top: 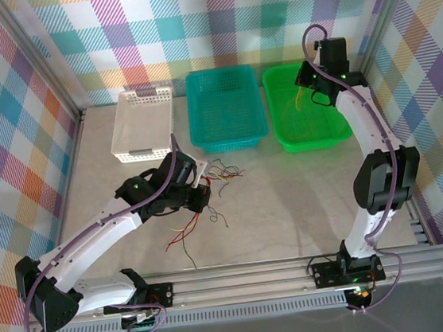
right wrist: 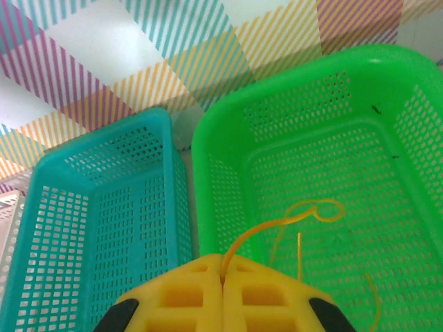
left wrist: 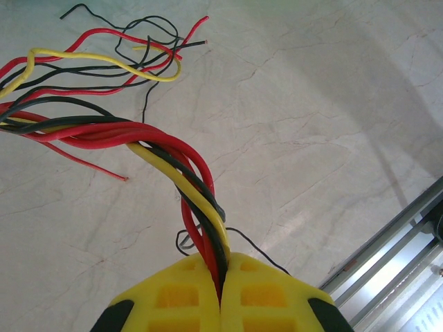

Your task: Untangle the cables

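Partly done | left hand (left wrist: 221, 261) clenched on twisted red, black and yellow cables (left wrist: 173, 149) trailing onto desk (left wrist: 311, 124) | right hand (right wrist: 221, 266) clamped on yellow cable (right wrist: 277, 225) over green basket (right wrist: 208, 138) | bulk of tangle apparently unsorted.

A white basket (top: 135, 154), a teal basket (top: 229, 142) and a green basket (top: 312, 142) line the marble table's (top: 290, 206) far edge.

The cables (left wrist: 104, 129) have smooth, glossy plastic sheathing, the tabletop (left wrist: 311, 124) looks like matt veined stone, and the green basket (right wrist: 311, 104) is perforated, faintly shiny plastic.
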